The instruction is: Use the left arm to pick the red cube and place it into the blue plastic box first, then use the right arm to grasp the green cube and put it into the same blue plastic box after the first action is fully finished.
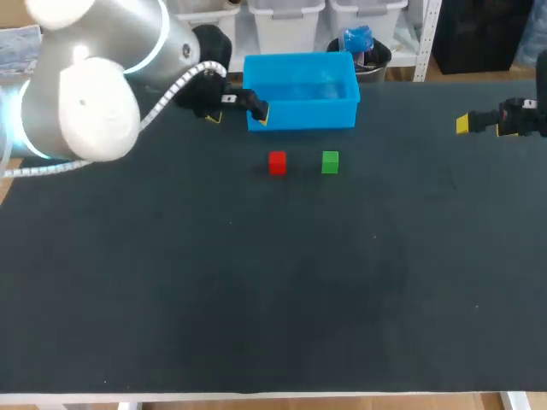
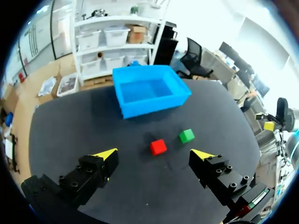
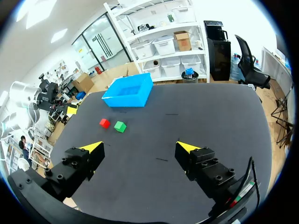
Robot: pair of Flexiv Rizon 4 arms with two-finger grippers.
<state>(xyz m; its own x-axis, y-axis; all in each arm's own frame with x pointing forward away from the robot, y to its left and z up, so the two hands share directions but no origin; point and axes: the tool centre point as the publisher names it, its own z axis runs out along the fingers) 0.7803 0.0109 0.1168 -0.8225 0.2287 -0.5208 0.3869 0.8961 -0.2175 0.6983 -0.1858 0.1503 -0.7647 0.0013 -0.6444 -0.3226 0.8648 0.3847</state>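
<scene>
The red cube (image 1: 277, 162) and the green cube (image 1: 330, 162) sit side by side on the black table, just in front of the empty blue plastic box (image 1: 301, 90). My left gripper (image 1: 237, 111) hangs open at the box's left front corner. In its own view the left gripper (image 2: 156, 154) is open above the table, with the red cube (image 2: 158, 147) just ahead between the fingers and the green cube (image 2: 186, 136) beside it, the box (image 2: 148, 89) farther on. My right gripper (image 1: 466, 124) is open far to the right. Its view shows the right gripper (image 3: 139, 148) open, the cubes (image 3: 104, 122) (image 3: 120, 126) and box (image 3: 129, 92) far ahead.
The black table (image 1: 273, 290) stretches wide in front of the cubes with nothing else on it. The left arm's large white elbow (image 1: 85, 94) looms over the table's left rear corner.
</scene>
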